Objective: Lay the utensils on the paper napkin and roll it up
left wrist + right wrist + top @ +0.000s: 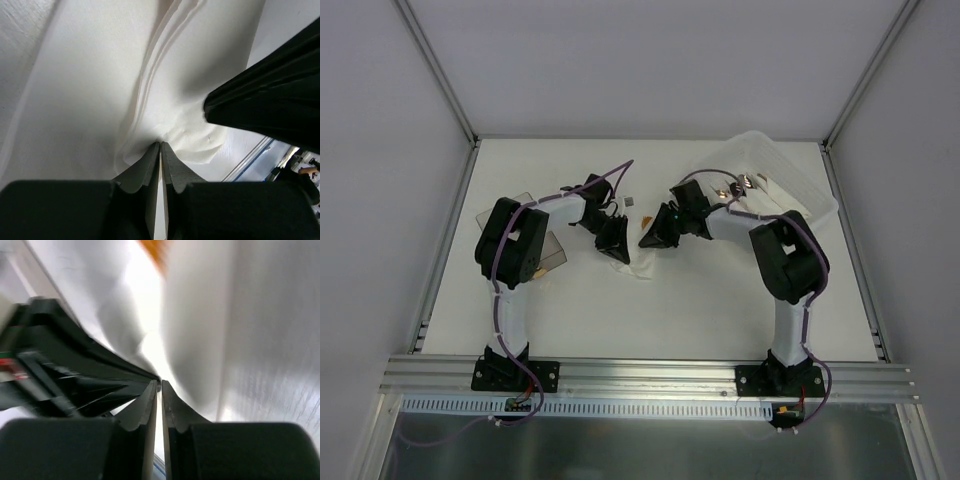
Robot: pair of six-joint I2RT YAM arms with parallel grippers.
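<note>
DESK: Where is the thin white paper napkin (pixel 165 75)?

PHOTOGRAPHER: At the middle of the white worktop (pixel 700 300), bunched into long soft folds between the two arms. A corner of it shows just below the pincers in the overhead view.

DESK: And the cutlery?

PHOTOGRAPHER: Only part of one orange plastic utensil (pixel 152 251) shows, at the top of the right wrist view and between the pincers in the overhead view, against the paper's folds. How many pieces lie in there cannot be told.

DESK: The left pincer (pixel 160 146)?

PHOTOGRAPHER: Narrowed to a hairline, its fingertips nipping a gathered pucker of the napkin.

DESK: The right pincer (pixel 159 385)?

PHOTOGRAPHER: Also drawn narrow, with the paper at its tips. It appears to grip the sheet, though that view is soft. The two pincers face each other just beside one another, each looming dark in the other's camera.

DESK: Anything around them?

PHOTOGRAPHER: A translucent white rectangular plastic tray (pixel 805 190) sits at the far right corner, with small shiny dark-and-metal bits (pixel 740 185) at its left end. A smoky clear box (pixel 557 250) lies on the left, partly hidden under the left arm. Both are apart from the napkin.
</note>
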